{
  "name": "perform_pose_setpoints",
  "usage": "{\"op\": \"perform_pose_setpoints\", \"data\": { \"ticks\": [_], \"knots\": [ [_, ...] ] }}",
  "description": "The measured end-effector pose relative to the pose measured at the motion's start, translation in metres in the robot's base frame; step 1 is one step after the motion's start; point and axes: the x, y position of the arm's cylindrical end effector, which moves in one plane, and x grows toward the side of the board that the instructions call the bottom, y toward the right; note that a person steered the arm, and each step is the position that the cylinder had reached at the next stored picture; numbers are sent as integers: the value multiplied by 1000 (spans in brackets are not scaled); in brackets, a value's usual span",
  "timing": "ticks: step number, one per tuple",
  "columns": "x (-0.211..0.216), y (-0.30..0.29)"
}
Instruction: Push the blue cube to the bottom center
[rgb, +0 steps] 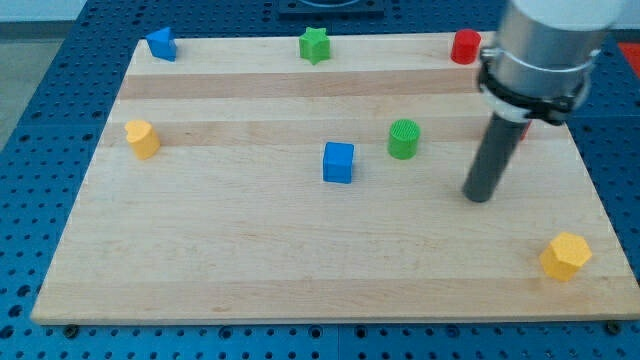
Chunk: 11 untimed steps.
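The blue cube (338, 162) sits near the middle of the wooden board (250, 280). My tip (480, 196) rests on the board to the cube's right, well apart from it and slightly lower in the view. A green cylinder (403, 138) stands between them, just up and right of the cube. The rod rises to the arm's grey body at the view's top right.
A blue block (161, 44) sits at the top left, a green star (314, 45) at top centre, a red block (465, 46) at top right. A yellow block (142, 138) is at the left edge, a yellow hexagonal block (565, 255) at bottom right. A red bit (525, 132) shows behind the rod.
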Motion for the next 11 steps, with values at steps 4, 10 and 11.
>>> {"op": "perform_pose_setpoints", "data": {
  "ticks": [4,10,11],
  "knots": [
    [-47,-95],
    [-26,-150],
    [-25,-148]
  ]
}}
